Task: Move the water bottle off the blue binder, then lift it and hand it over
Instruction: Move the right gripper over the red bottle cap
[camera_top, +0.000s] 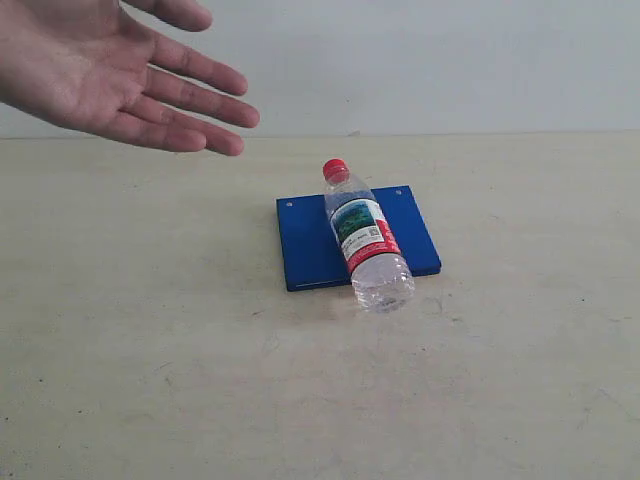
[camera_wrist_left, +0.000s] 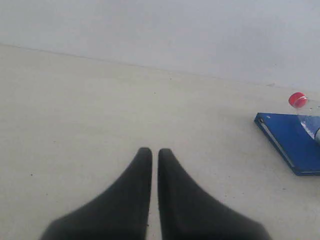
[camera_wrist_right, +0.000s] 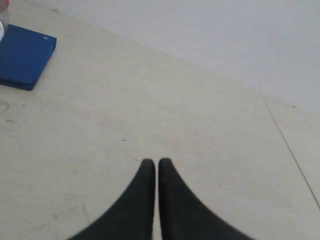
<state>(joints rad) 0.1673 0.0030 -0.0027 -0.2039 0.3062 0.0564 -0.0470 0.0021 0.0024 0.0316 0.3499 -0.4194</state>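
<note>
The left gripper (camera_wrist_left: 150, 152) and right gripper (camera_wrist_right: 152, 162) are both clenched on nothing above the pale, scuffed table (camera_wrist_left: 75, 125). Out in its middle the water bottle (camera_top: 365, 240) lies on its side across the blue binder (camera_top: 308, 252), base overhanging. A human hand (camera_top: 110, 75) hovers open before the plain whitish wall (camera_top: 450, 60).

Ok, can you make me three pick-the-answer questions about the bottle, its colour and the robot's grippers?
1. Where is the water bottle? A under the blue binder; B lying on top of it; C far away from it.
2. What colour is the cap? A green; B blue; C red.
3. How are the left gripper and right gripper? A shut and empty; B wide open; C squeezing the bottle.

Answers: B, it lies across the binder's cover. C, the cap is bright red. A, both pairs of jaws are closed with nothing between them.
</note>
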